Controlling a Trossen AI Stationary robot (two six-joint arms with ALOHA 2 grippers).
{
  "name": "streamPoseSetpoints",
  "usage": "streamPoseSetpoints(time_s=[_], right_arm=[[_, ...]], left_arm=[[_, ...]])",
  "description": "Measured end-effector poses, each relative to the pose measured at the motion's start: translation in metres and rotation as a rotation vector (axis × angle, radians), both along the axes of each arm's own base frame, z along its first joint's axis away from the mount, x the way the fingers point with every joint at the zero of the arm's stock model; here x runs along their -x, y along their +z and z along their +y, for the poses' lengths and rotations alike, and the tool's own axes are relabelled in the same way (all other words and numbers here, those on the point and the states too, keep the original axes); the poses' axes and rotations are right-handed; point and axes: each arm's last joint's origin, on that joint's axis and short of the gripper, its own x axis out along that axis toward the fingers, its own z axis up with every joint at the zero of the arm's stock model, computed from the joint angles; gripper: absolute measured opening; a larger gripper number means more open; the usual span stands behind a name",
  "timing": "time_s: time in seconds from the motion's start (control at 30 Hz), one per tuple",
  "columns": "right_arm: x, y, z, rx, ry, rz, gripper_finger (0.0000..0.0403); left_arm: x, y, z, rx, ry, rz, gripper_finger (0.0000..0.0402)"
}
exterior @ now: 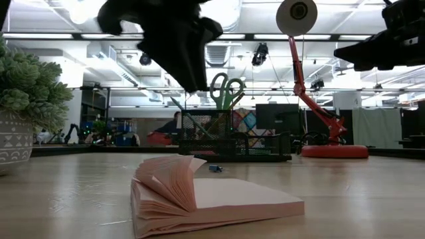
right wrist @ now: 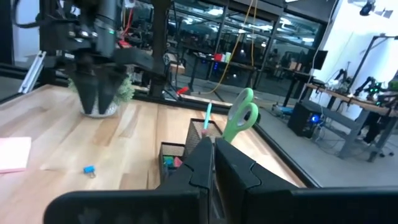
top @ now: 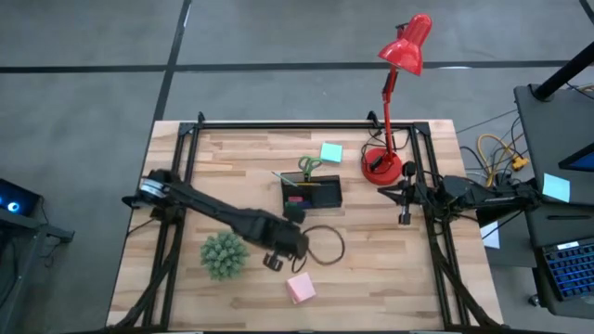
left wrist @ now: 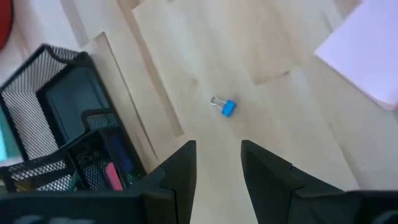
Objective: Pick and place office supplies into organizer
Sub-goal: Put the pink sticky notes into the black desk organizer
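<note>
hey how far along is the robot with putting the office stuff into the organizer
Partly done. The scissors, a pencil and small erasers already sit in the organizer. The left end effector hovers open and empty above a blue binder clip, likely next. Still out: the pink pad and the teal pad. The right end effector waits shut at the table's right edge.

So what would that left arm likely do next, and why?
Probably lower straight down onto the blue clip. The left gripper hangs open above the table with the clip lying loose just ahead of its fingers, outside the organizer. The right gripper waits shut near the lamp.
</note>
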Motion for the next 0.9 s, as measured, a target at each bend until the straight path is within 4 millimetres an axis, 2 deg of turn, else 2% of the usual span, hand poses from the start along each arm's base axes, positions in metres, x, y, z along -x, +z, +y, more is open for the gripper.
streamPoseSetpoints(time_s=[0.3, 0.6, 0.7, 0.9], right_arm=[[0.000, 0.006, 0.000, 0.023, -0.002, -0.056, 0.0008], [0.001, 0.008, 0.000, -0.041, 0.002, -0.084, 0.0009], [0.001, 0.008, 0.000, -0.061, 0.002, -0.086, 0.0008], [0.001, 0.008, 0.000, -0.068, 0.004, -0.087, 0.0008]], left_arm=[[0.012, 0.000, -0.033, -0.037, -0.076, -0.013, 0.0111], [0.030, 0.000, -0.070, -0.136, -0.120, -0.068, 0.0111], [0.035, 0.000, -0.079, -0.178, -0.131, -0.090, 0.0111], [0.039, -0.003, -0.091, -0.158, -0.159, -0.136, 0.0111]])
